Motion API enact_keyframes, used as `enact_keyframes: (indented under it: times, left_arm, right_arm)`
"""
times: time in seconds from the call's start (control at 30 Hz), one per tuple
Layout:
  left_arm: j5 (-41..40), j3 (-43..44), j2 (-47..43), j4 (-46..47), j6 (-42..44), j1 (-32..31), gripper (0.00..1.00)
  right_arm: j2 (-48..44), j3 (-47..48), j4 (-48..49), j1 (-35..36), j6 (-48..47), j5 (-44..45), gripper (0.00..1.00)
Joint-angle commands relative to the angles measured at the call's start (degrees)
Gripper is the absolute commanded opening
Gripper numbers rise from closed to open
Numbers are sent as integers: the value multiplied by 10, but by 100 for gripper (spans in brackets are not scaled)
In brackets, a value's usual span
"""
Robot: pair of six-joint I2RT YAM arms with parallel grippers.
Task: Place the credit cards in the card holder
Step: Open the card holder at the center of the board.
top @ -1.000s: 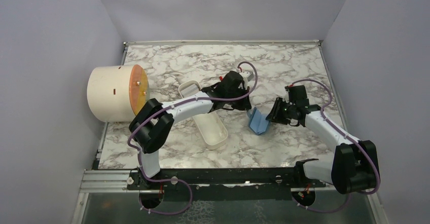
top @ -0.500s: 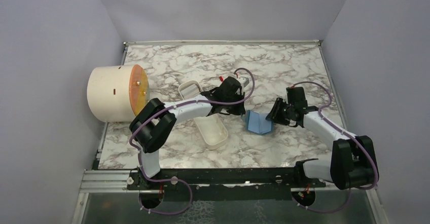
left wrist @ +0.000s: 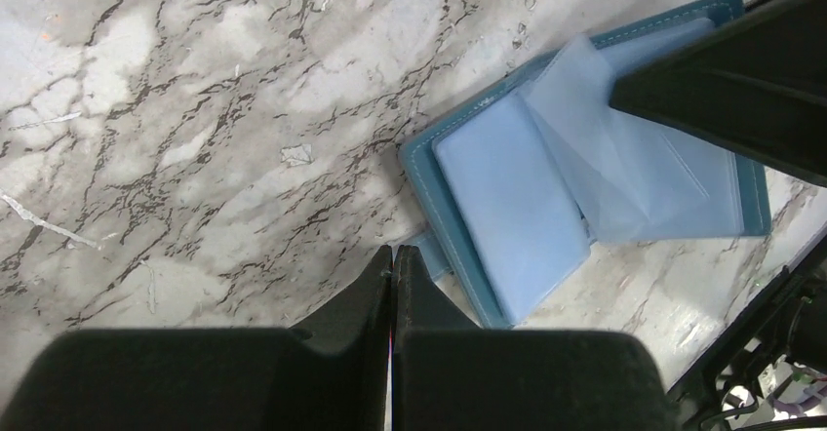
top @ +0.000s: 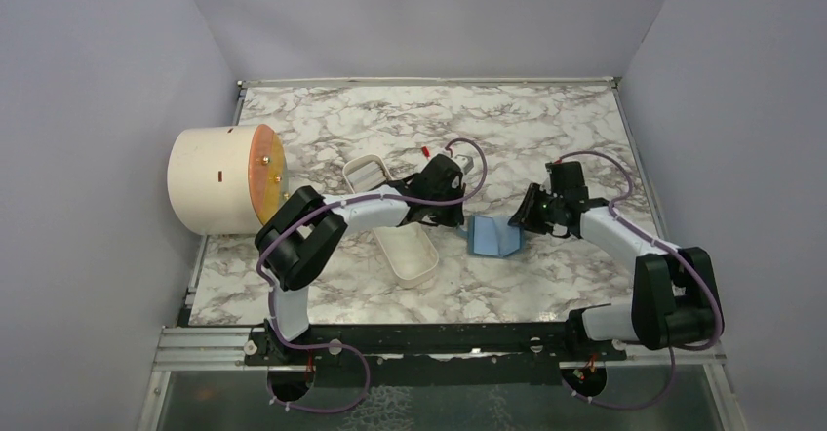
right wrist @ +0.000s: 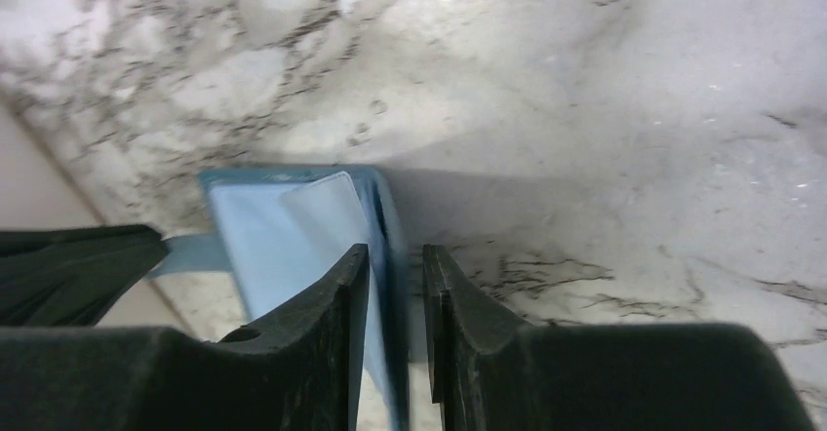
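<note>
Right wrist: right hand (right wrist: 395, 255) has its part-open fingers around the edge of the flat teal-blue card holder (right wrist: 283, 226), seemingly opening it. Left hand (left wrist: 393, 255), pinched together alongside, should pin its other panel.

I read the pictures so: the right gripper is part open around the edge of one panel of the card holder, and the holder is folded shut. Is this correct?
Not quite. The card holder is open, not folded shut: the left wrist view shows both its panels spread apart, with the pale inner pockets facing up. The rest holds: the right gripper is part open around the edge of one panel of it.
</note>
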Motion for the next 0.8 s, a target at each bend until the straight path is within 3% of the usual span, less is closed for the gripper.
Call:
enact_keyframes:
  times: [0.0,0.13,0.3,0.6,0.77]
  left_arm:
    - [-19,-12,6,14,9,4,0]
    - [-14,-13,11,18,6,3,0]
    - [-10,-20,14,27,1,4,0]
    - [-8,-15,14,20,3,3,0]
    - [-10,-10,13,12,14,3,0]
  right_arm:
    - [-56,1,29,0,1,-90,27]
    - [-77,-10,32,1,4,-116,33]
    - [-76,-47,54,1,1,-120,19]
    - [-50,-51,33,0,-10,-69,18]
    - [-57,-40,23,1,-20,-52,23]
